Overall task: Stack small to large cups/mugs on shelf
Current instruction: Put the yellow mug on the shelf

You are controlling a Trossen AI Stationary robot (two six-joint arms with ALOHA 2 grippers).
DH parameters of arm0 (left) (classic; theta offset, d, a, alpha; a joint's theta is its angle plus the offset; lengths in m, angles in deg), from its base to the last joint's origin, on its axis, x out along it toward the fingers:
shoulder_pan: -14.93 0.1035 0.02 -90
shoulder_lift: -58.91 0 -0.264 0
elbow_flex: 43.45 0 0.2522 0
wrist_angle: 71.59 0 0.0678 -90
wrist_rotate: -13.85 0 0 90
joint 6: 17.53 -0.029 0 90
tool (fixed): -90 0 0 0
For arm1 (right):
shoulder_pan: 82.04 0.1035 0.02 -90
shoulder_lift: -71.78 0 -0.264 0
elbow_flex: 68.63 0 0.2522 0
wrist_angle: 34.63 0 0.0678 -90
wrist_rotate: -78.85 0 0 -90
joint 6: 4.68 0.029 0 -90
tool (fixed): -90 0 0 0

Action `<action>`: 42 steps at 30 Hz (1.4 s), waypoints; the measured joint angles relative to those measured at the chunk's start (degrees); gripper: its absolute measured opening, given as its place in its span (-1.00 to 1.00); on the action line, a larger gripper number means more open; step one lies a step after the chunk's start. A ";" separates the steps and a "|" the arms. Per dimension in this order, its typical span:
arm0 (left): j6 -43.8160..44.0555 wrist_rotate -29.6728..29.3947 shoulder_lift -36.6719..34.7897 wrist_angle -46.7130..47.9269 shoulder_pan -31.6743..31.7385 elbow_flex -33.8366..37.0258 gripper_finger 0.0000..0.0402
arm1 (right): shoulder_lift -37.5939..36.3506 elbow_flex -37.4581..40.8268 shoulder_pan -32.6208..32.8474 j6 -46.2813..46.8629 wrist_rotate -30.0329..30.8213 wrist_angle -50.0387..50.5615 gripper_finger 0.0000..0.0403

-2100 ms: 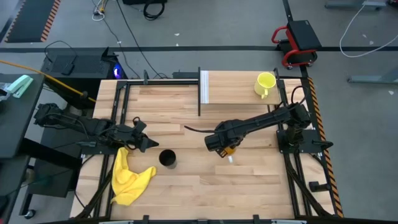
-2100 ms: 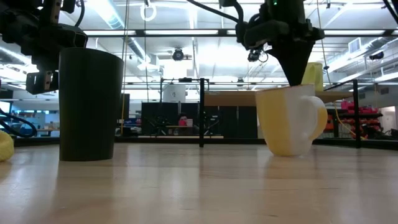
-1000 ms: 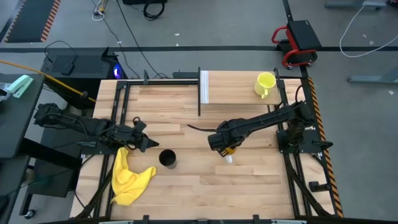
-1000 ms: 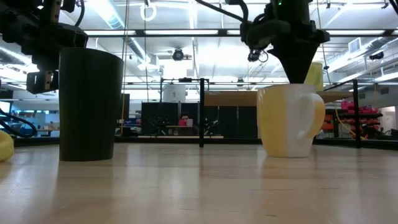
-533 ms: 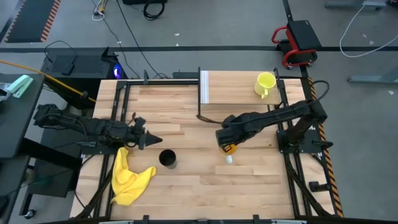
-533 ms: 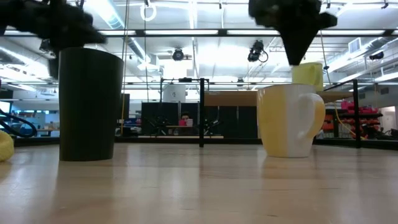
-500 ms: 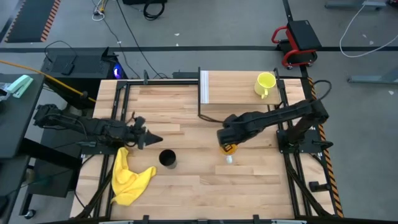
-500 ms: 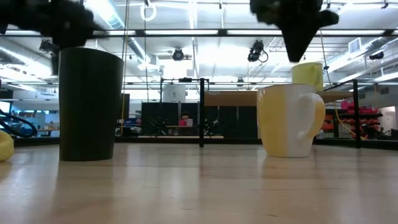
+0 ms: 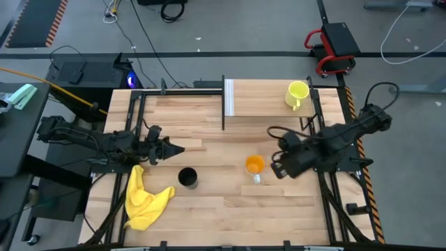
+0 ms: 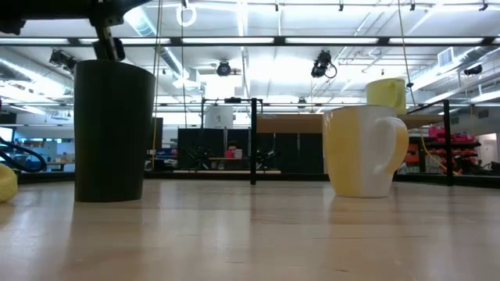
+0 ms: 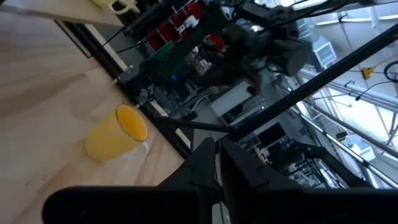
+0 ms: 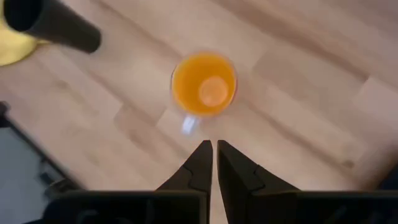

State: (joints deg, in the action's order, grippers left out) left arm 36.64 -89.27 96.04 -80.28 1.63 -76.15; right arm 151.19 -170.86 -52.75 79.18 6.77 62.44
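The orange mug (image 9: 255, 164) stands upright on its base on the tabletop, its white handle (image 9: 256, 178) toward the near edge; the low view shows the mug (image 10: 363, 152) too. My right gripper (image 12: 214, 152) is shut and hovers above the table just right of the mug (image 12: 204, 84), touching nothing. The black cup (image 9: 188, 178) stands upright left of the mug. The yellow-green mug (image 9: 297, 92) sits on the shelf (image 9: 268, 106). My left gripper (image 9: 180, 148) is shut, in the air left of and beyond the black cup.
A yellow cloth (image 9: 143, 199) lies crumpled near the table's near-left corner. The shelf's white end panel (image 9: 228, 97) and black posts stand at the far edge. The orange mug and the black cup stand between the two arms.
My right gripper has risen off the orange mug and drawn back toward the table's right edge; the mug stays standing on the table. My left gripper has lifted and moved a little toward the right, above the black cup's height.
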 joint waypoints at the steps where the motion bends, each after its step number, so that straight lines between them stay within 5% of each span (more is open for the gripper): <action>1: 0.03 0.02 1.15 -1.27 0.00 0.00 -0.84 | -0.58 0.00 1.61 2.25 -0.07 0.67 -0.88; 6: -0.32 0.46 8.85 -6.02 -0.11 -2.32 -0.86 | -1.77 0.00 9.49 13.25 0.17 2.39 -0.97; 13: -7.28 4.27 20.98 -5.34 -0.13 -14.71 -0.84 | -1.26 0.42 19.68 24.80 8.70 2.19 -0.90; 20: -9.83 5.22 32.42 7.27 -0.33 -26.58 -0.87 | -1.61 10.04 26.44 34.39 12.93 -7.02 -0.81; 33: -6.34 5.29 48.55 6.58 -2.43 -33.25 -0.78 | -3.88 38.95 27.86 35.61 23.96 -44.62 -0.68; 42: -1.05 5.12 53.21 6.04 -2.77 -33.35 -0.79 | -3.84 46.32 22.01 29.42 24.58 -52.09 -0.68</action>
State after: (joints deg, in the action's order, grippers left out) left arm 35.60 -84.16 149.25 -74.24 -1.15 -109.51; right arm 147.35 -124.54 -30.74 108.59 31.35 10.35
